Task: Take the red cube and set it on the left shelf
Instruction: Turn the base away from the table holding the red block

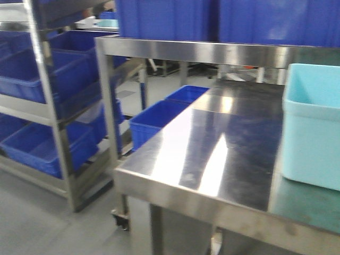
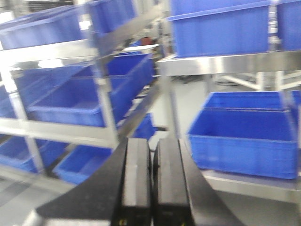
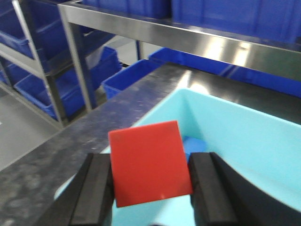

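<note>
In the right wrist view the red cube [image 3: 148, 162] is clamped between the two black fingers of my right gripper [image 3: 149, 181], which is shut on it above the light blue bin [image 3: 244, 136]. The left wrist view shows my left gripper [image 2: 151, 176] shut with nothing between its pads, held in the air and facing the left shelf [image 2: 70, 94]. That shelf [image 1: 50, 106] is a steel rack holding blue crates and stands at the left of the front view. Neither gripper appears in the front view.
A steel table [image 1: 212, 154] fills the front view, with the light blue bin [image 1: 311, 127] at its right. Over it runs a steel rail [image 1: 202, 50] carrying blue crates [image 1: 170, 18]. More blue crates [image 1: 154, 119] sit low between table and rack. A blue object [image 3: 194, 146] lies in the bin.
</note>
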Controlling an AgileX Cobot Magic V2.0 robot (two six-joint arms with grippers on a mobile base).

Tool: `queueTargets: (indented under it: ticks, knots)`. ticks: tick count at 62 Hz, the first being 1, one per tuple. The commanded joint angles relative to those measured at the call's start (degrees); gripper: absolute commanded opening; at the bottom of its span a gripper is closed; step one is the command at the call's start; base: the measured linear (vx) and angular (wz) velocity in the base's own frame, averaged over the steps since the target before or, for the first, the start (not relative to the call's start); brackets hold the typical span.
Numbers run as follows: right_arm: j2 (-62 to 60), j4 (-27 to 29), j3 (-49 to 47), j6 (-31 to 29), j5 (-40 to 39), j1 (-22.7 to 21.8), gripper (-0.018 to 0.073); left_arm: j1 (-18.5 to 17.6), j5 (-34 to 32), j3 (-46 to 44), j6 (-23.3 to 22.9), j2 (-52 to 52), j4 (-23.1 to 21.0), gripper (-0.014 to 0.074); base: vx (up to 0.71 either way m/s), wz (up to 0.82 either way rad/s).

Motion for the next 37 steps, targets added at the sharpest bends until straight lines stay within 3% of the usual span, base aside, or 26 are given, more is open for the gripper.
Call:
queueTargets:
  ticks: [1, 37]
  knots:
    - [-0.08, -0.41, -1.83, -0.18, -5.49, -0.27, 0.0058, -0.08, -4.64, 1.26, 0.03, 0.47, -0.57, 0.0106, -0.08, 0.48]
    - [-0.08, -0.41, -1.83, -0.18, -5.49, -0.27, 0.0058, -0.08, -4.64, 1.26, 0.03, 0.47, -0.57, 0.0106, -0.11, 0.59]
